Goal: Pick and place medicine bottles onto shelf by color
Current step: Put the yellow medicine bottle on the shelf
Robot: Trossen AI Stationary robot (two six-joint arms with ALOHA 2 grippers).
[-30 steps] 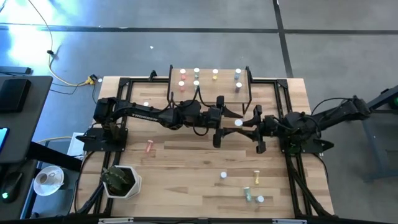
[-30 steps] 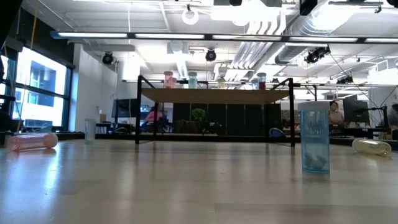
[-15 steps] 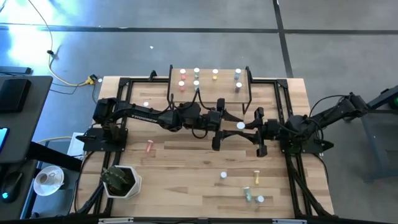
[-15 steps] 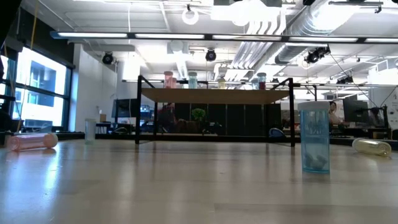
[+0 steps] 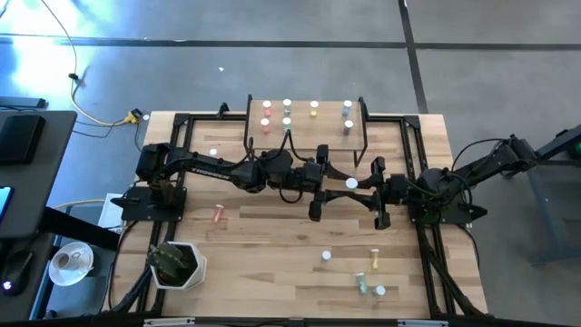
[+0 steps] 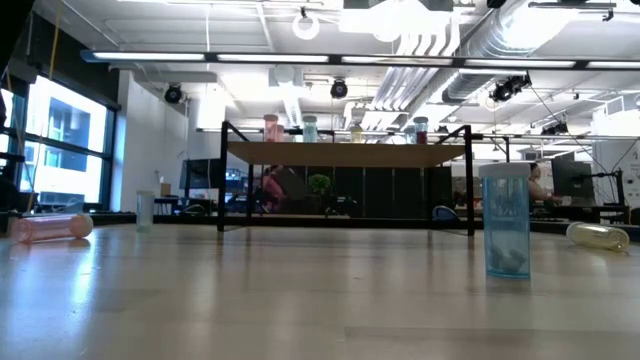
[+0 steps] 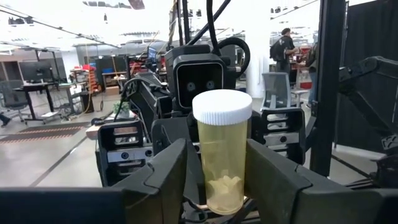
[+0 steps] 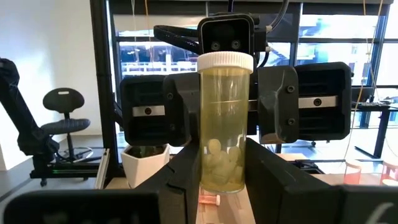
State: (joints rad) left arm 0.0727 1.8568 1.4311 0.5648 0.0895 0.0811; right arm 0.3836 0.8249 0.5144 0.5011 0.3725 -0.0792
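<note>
Closing left gripper [image 5: 338,183] around yellow bottle [image 5: 349,183]

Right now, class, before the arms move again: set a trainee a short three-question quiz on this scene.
1. True or false: the yellow bottle lies on the table.
2. The pink bottle is: A standing upright; B lying on its side; C leaning against the plant pot.
3. Fill in: the yellow bottle's cap is ____.

Key:
1. False: the right tool grips it, upright, off the table.
2. B
3. white
</note>
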